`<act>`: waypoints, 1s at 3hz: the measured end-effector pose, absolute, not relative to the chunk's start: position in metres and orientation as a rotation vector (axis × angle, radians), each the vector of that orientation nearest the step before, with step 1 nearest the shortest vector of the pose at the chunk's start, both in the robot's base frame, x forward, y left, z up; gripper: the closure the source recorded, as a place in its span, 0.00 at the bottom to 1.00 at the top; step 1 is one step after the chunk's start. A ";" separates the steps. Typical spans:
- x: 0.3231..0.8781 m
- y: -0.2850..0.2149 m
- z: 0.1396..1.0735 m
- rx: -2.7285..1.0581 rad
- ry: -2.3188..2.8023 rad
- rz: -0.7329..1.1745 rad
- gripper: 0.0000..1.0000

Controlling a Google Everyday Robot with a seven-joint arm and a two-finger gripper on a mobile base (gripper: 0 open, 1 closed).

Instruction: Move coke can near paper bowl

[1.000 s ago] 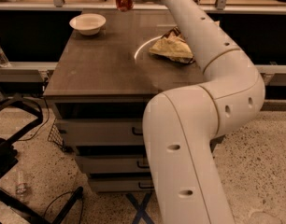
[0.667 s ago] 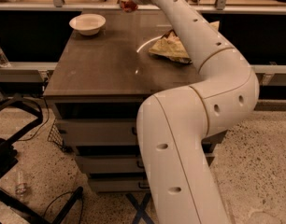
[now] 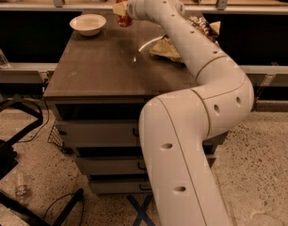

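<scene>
The red coke can (image 3: pixel 124 18) is held in my gripper (image 3: pixel 121 11) at the far edge of the dark table (image 3: pixel 106 65), just above the surface. The gripper is shut on the can. The off-white paper bowl (image 3: pixel 88 24) sits at the table's far left corner, a short way left of the can. My white arm reaches across the table from the lower right and hides part of the table's right side.
A brown and yellow chip bag (image 3: pixel 170 48) lies on the right side of the table, partly behind my arm. Drawers (image 3: pixel 97 133) sit below the tabletop. A black stand and cables (image 3: pixel 21 164) are on the floor at left.
The arm has moved down, lowering the coke can toward the tabletop. The bowl and chip bag have not moved.
</scene>
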State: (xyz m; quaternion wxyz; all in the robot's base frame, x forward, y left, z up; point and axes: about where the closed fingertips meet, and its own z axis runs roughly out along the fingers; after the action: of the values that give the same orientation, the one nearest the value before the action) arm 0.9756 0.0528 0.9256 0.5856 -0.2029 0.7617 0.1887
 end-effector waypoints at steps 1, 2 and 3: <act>0.972 0.068 0.900 -0.447 1.794 0.536 1.00; 0.971 0.073 0.897 -0.450 1.796 0.544 0.82; 0.971 0.077 0.895 -0.453 1.799 0.547 0.51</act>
State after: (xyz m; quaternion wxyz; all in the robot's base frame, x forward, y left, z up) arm 0.9712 0.0767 0.8945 0.5676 -0.1928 0.7658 0.2328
